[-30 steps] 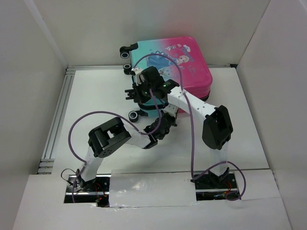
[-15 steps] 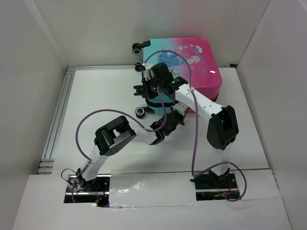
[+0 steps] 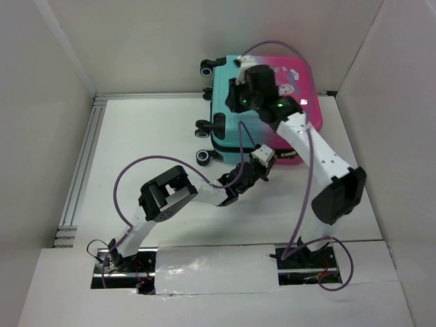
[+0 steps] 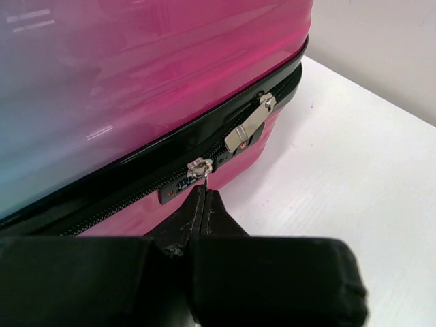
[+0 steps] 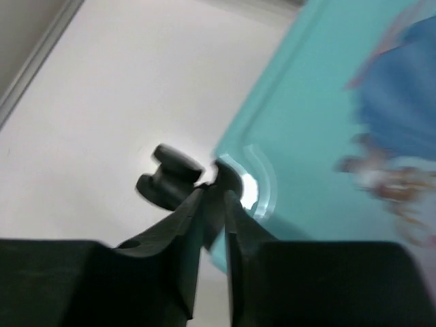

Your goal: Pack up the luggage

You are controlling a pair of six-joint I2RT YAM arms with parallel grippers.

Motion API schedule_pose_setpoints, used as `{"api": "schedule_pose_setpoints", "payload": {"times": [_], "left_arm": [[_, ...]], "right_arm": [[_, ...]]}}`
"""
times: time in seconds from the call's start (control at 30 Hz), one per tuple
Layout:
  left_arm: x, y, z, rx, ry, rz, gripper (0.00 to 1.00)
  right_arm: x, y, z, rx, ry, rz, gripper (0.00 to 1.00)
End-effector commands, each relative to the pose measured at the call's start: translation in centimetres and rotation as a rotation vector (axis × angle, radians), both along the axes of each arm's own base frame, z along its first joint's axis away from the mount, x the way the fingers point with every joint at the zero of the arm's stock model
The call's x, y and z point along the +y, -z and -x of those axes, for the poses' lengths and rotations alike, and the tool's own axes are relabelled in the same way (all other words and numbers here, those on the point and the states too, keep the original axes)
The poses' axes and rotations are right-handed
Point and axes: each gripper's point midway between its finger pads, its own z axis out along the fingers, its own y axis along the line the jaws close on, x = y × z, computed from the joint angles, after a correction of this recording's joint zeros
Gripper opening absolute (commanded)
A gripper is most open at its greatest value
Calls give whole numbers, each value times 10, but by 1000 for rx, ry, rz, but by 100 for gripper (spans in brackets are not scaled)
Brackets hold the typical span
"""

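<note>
Top external view: the luggage (image 3: 226, 133) lies flat and closed at the far side of the bench (image 3: 150, 136), towards the right. Its teal half is on the left and its pink half on the right, and its wheels stick out from the left edge. Both arms reach to it. The left arm comes in low to the near edge. The right arm stretches across the shell to the teal part.

In the left wrist view, the left claw (image 4: 203, 197) is pinched closed. Its tips meet on the thin tab of a zip pull (image 4: 199, 168), which hangs from the black zip band between the two shells. A second zip pull (image 4: 246, 129) lies further along the same band, apart from the claw.

The right wrist view is blurred. The right claw (image 5: 214, 182) hangs over the rounded teal corner of the luggage, just beside a black wheel (image 5: 167, 178). Its fingers are drawn almost together, with nothing seen between them. I cannot tell whether the tips touch the shell.
</note>
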Motion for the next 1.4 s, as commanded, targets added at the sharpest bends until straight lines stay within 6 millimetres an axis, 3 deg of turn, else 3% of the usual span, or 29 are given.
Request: {"api": "schedule_pose_setpoints", "payload": {"times": [0.0,0.03,0.07,0.1,0.13,0.17,0.3,0.33,0.37,0.43,0.47,0.5,0.53,0.57,0.67,0.73,0.83,0.93,1.07,1.37], "left_arm": [[-29,0,53,56,205,49,0],[-28,-1,53,68,225,73,0],[-28,-9,54,64,254,94,0],[-32,-16,57,63,310,107,0],[-34,-9,61,70,331,98,0],[-39,-21,60,53,346,118,0],[-44,-21,63,48,375,105,0],[-43,-17,64,54,375,98,0],[-42,-16,62,54,362,99,0],[-34,-18,57,54,315,102,0],[-29,-10,57,73,299,93,0],[-30,-20,57,56,300,114,0],[-30,-20,57,56,300,114,0],[-35,-31,60,38,334,134,0],[-48,-31,67,29,410,123,0],[-55,-34,71,13,454,121,0],[-71,-30,84,6,567,87,0],[-76,-28,93,6,606,86,0],[-74,-19,88,15,572,79,0],[-92,-25,108,-37,746,48,0]], "right_arm": [[-76,-126,4,-252,244,-102,28],[-94,-128,2,-259,304,-101,41],[-115,-132,-1,-272,393,-93,44],[-149,-126,-2,-266,516,-86,45],[-148,-127,-1,-257,526,-107,45],[-178,-114,-8,-230,624,-91,45],[-261,-56,-7,-117,910,-63,46],[-275,-48,-5,-97,960,-88,46],[-301,-41,-7,-95,1027,-96,46],[-318,-17,-6,-53,1065,-99,50],[-329,-13,-6,-48,1092,-114,52],[-333,-8,-9,-41,1095,-115,52],[-334,1,-10,-16,1090,-123,61],[-339,6,-15,-11,1095,-129,64],[-340,23,-22,37,1094,-142,71],[-346,32,-27,59,1093,-150,71],[-341,42,-30,79,1063,-161,71],[-335,55,-29,118,1043,-172,71],[-333,64,-27,140,1036,-168,71],[-330,68,-26,135,1015,-172,70]]}}
